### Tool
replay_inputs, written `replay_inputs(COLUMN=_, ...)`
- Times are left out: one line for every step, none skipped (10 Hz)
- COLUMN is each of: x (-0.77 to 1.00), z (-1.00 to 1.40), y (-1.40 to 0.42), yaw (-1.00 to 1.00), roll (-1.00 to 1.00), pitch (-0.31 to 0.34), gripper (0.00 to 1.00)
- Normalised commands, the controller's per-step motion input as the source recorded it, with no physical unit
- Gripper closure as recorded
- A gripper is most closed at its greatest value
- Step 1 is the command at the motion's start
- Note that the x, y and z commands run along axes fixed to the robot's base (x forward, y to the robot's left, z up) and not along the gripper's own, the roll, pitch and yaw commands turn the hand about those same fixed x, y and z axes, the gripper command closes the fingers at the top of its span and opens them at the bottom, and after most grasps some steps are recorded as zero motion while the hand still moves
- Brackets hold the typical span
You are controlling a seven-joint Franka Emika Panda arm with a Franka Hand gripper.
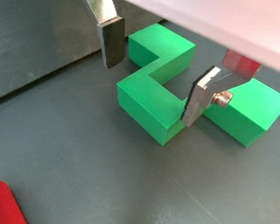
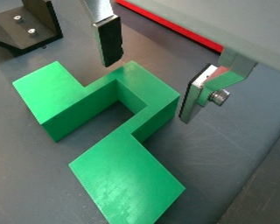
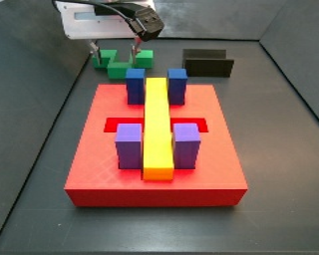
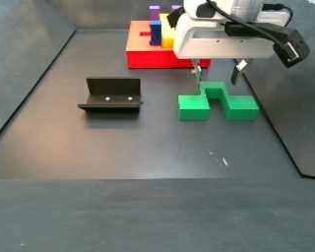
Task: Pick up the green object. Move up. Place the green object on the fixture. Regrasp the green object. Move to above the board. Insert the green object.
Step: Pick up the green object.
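The gripper (image 4: 219, 72) hangs just above the green object (image 4: 216, 102), its jaws spread wide and holding nothing. In both wrist views the silver fingers (image 1: 111, 39) (image 2: 108, 37) straddle the block's middle section, apart from it. The green object (image 3: 121, 62) lies flat on the dark floor, near the board (image 3: 159, 139) and beside the fixture (image 4: 110, 96). No writing is readable.

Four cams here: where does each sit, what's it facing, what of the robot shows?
Wrist view: looks down on the green object; open gripper straddling it.
Wrist view: same, with the fixture and board edge.
Side view: from the board's end, facing the arm beyond.
Side view: from the opposite end, gripper over the green object.
All share the green object.
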Motion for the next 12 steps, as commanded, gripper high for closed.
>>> replay_inputs(x=0.0, z=-0.21, y=0.0, yaw=0.0, roll=0.0, pitch=-0.087, gripper=0.0)
replay_inputs(x=0.0, z=-0.23, y=0.0, yaw=0.0, roll=0.0, pitch=-0.09, gripper=0.0)
replay_inputs(x=0.0, z=-0.23, y=0.0, yaw=0.0, roll=0.0, pitch=-0.107, gripper=0.0)
replay_inputs(x=0.0, z=-0.27, y=0.0, yaw=0.0, roll=0.0, pitch=-0.099, gripper=0.0)
replay_inputs(x=0.09, z=-0.24, y=0.0, yaw=-0.02, roll=0.06, pitch=-0.049, gripper=0.0)
replay_inputs(x=0.13, z=-0.18, y=0.0, yaw=-0.05, roll=0.1, pitch=-0.007, gripper=0.0)
replay_inputs(x=0.17, z=-0.15, y=-0.01, yaw=-0.07, roll=0.11, pitch=0.0, gripper=0.0)
replay_inputs(x=0.13, z=-0.07, y=-0.02, yaw=-0.05, roll=0.09, pitch=0.0, gripper=0.0)
replay_inputs(x=0.09, z=-0.02, y=-0.09, yaw=-0.09, roll=0.08, pitch=0.0, gripper=0.0)
replay_inputs(x=0.01, z=-0.02, y=-0.09, yaw=-0.09, roll=0.08, pitch=0.0, gripper=0.0)
replay_inputs(x=0.0, z=-0.05, y=-0.07, yaw=-0.09, roll=0.08, pitch=0.0, gripper=0.0)
replay_inputs(x=0.0, z=-0.01, y=0.0, yaw=-0.05, roll=0.08, pitch=0.0, gripper=0.0)
